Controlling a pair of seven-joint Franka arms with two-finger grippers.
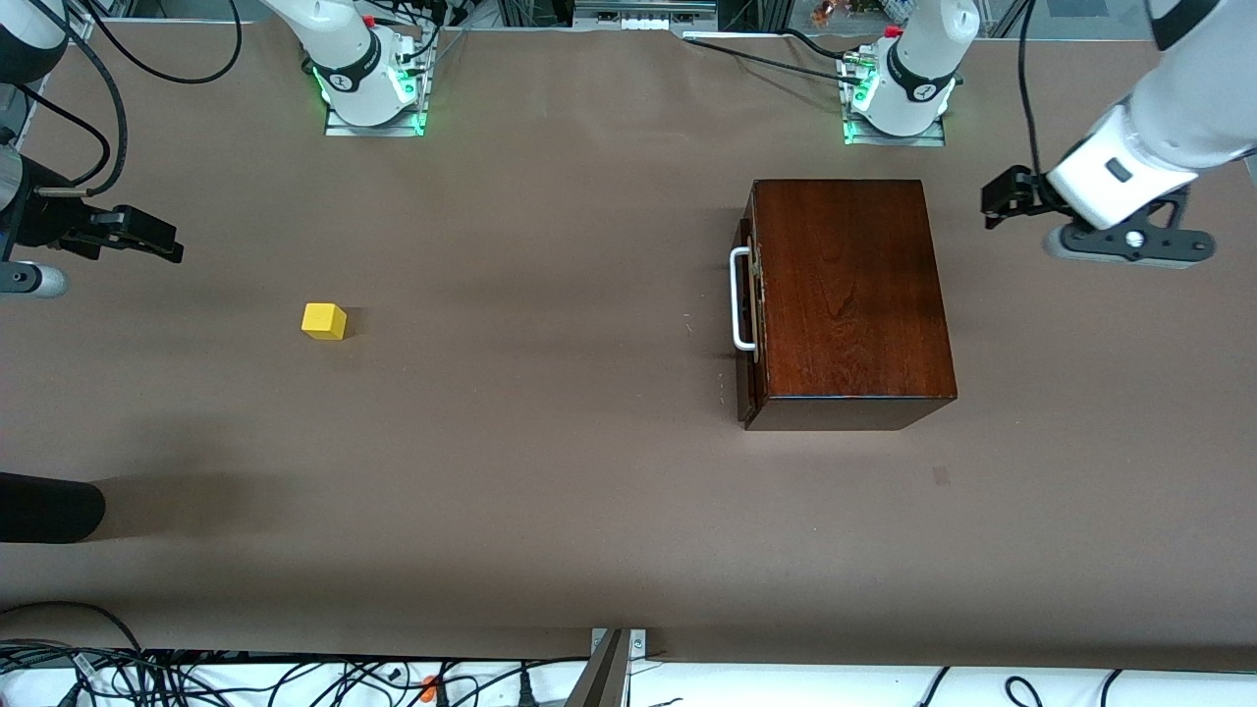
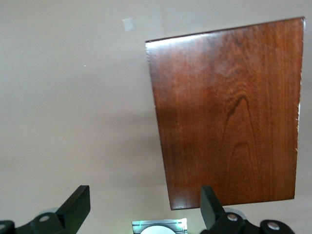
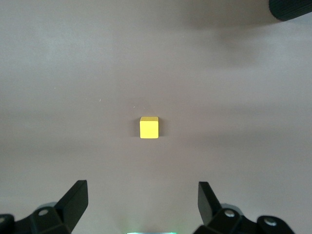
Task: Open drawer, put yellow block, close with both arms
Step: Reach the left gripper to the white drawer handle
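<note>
The dark reddish-brown wooden box stands toward the left arm's end of the table. Its drawer is shut, and its white U-shaped handle faces the right arm's end. The yellow block lies alone on the table toward the right arm's end. My left gripper is open and empty over bare table beside the box. The left wrist view shows the box top past the gripper. My right gripper is open and empty over the table. The right wrist view shows the block ahead of the gripper.
A black rounded object juts in at the right arm's end, nearer the front camera than the block; it also shows in the right wrist view. The arm bases stand along the table's back edge. Cables lie past the front edge.
</note>
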